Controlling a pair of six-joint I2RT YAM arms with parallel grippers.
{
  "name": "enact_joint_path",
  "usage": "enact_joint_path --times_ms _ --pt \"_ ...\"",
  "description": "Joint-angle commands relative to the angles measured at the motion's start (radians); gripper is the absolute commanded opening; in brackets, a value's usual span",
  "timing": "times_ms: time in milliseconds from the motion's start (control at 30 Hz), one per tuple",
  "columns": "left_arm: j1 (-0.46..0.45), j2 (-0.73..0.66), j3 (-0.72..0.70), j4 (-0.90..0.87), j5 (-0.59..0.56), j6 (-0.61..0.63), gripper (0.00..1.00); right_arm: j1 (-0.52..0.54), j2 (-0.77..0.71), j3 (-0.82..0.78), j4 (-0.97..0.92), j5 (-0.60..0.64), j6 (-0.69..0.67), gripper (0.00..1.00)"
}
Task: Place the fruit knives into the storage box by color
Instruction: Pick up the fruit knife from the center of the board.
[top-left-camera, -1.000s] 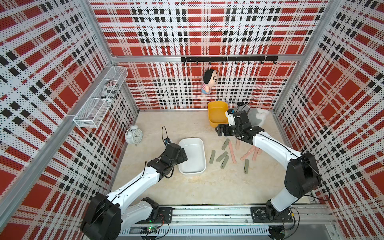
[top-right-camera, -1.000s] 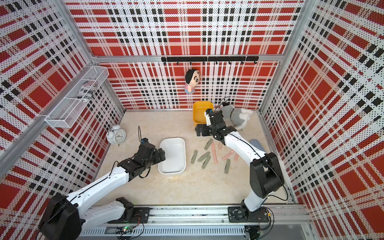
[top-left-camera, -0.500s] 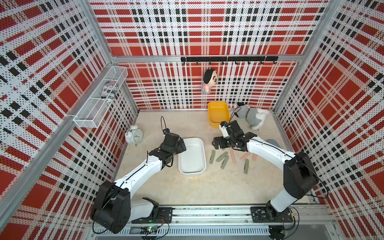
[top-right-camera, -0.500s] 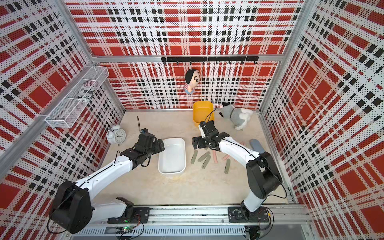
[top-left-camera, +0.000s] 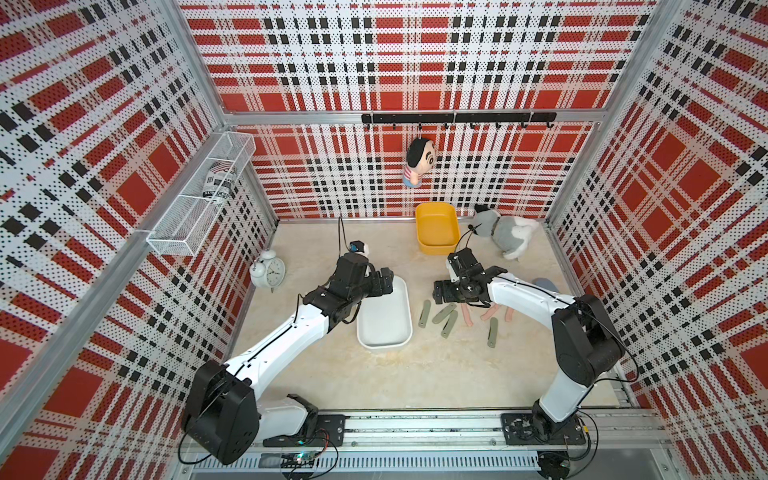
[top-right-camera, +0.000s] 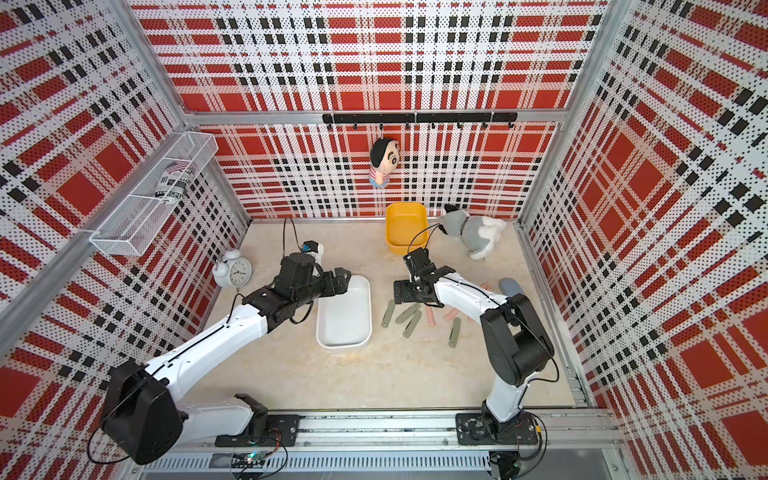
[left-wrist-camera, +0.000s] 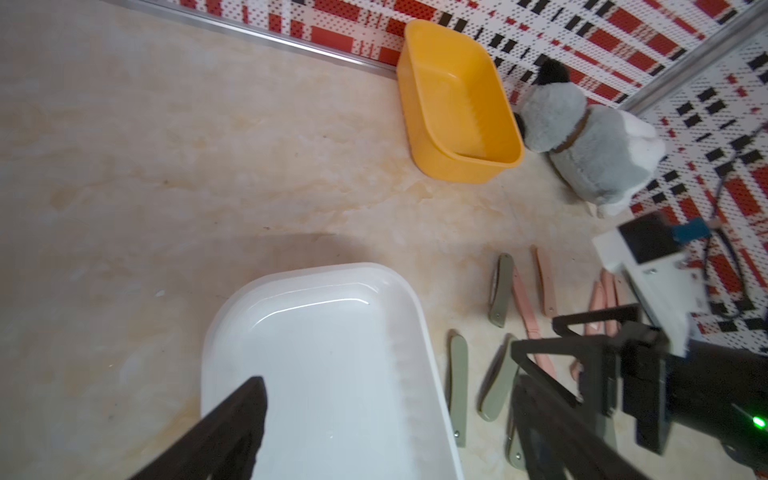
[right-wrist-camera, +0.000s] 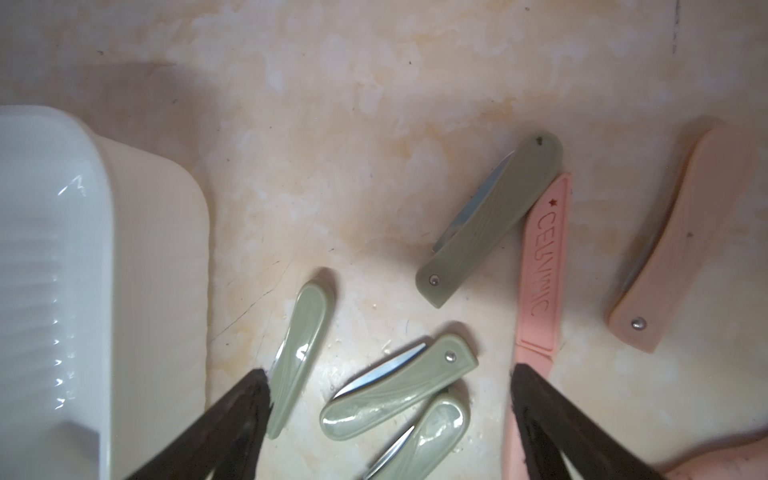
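The right pincer (right-wrist-camera: 388, 374) is held wide open, empty, above the green fruit knives (right-wrist-camera: 490, 220), which are scattered with pink fruit knives (right-wrist-camera: 540, 266) on the desk (right-wrist-camera: 332, 124) beside the white storage box (right-wrist-camera: 50, 249). The left pincer (left-wrist-camera: 388, 384) is held likewise above that box.

Left fingers (left-wrist-camera: 232, 428) and right fingers (right-wrist-camera: 232, 419) both spread wide.

Pink fruit knife (right-wrist-camera: 540, 266) — red lettering, seemingly "CERAMIC", beside a small star

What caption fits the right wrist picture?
Open right gripper above sage green fruit knives and salmon pink fruit knives, beside a white plastic storage box.
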Motion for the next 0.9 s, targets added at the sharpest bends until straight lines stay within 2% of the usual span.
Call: enact_joint_path --times_ms 0,267,867 --pt "-0.033 0.004 0.008 0.030 0.055 0.031 0.94 -0.012 0.040 0.037 -0.021 0.002 0.022 0.93" --pt "-0.059 0.015 -0.019 0.078 0.080 0.030 0.95 -0.047 0.082 0.071 -0.015 -0.016 0.026 0.92" --pt "-0.059 0.012 -0.069 0.112 0.066 0.026 0.96 -0.051 0.183 0.119 0.008 -0.067 0.044 0.91"
